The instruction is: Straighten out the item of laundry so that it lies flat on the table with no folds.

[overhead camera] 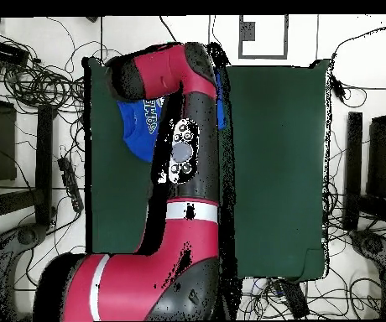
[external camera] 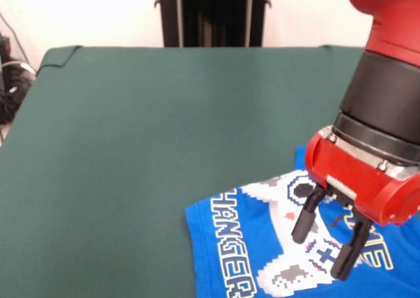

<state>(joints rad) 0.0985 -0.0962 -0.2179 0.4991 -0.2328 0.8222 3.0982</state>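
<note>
Lower right: open black-fingered gripper (external camera: 326,242) above the bright blue printed T-shirt (external camera: 252,245); pinching only one layer risks new folds.

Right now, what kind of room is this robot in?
Probably a robot lab or workshop, not a home. A big red robot arm reaches over a table covered in green cloth, its hand open above a blue T-shirt, and tangled cables lie on the floor around the table.
</note>
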